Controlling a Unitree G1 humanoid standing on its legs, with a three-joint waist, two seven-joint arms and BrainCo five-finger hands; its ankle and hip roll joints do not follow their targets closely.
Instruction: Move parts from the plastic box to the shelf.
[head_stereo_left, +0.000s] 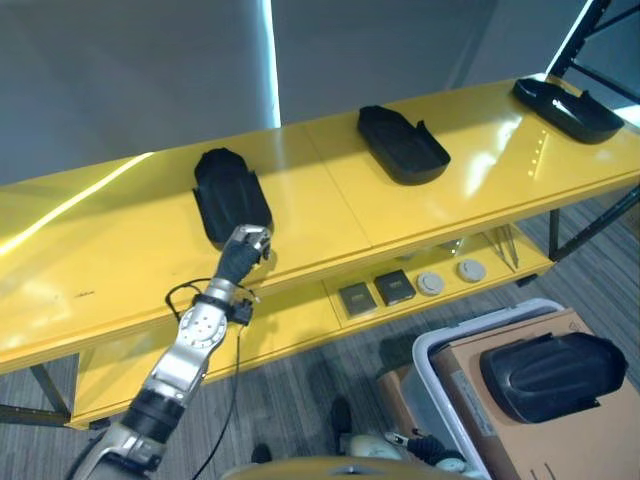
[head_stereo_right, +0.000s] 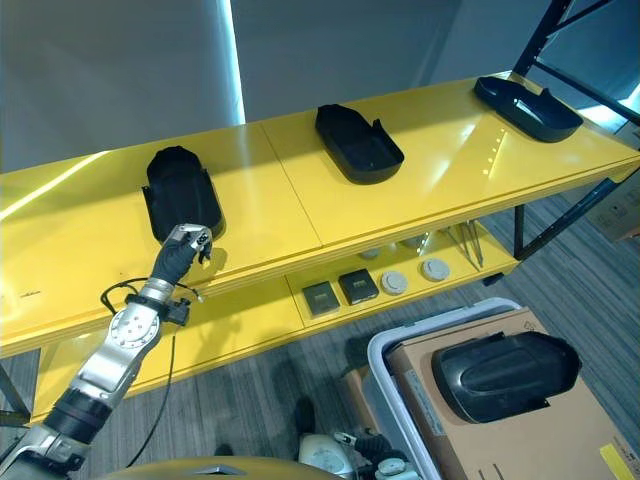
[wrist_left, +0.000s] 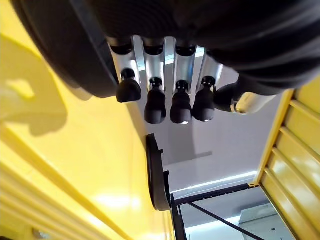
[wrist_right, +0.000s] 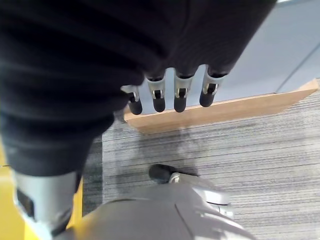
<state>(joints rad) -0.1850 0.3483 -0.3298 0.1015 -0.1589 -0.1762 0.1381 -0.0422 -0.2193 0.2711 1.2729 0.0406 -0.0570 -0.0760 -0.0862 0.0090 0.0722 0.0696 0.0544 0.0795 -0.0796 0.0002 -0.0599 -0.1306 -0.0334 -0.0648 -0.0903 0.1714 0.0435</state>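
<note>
Three black moulded parts lie on top of the yellow shelf (head_stereo_left: 330, 200): one at the left (head_stereo_left: 230, 195), one in the middle (head_stereo_left: 402, 143) and one at the far right (head_stereo_left: 568, 108). My left hand (head_stereo_left: 245, 252) is at the near end of the left part, its fingers (wrist_left: 155, 102) relaxed and holding nothing. In the left wrist view the middle part (wrist_left: 156, 175) shows edge-on further along the shelf. Another black part (head_stereo_left: 553, 373) rests on cardboard in the plastic box (head_stereo_left: 440, 345) at the lower right. My right hand (wrist_right: 180, 95) hangs open over the carpet.
The lower shelf level carries two dark square pieces (head_stereo_left: 376, 292) and two round discs (head_stereo_left: 450, 276). A dark metal rack frame (head_stereo_left: 590, 30) stands at the far right. A cardboard flap sticks out beside the plastic box, over the grey carpet.
</note>
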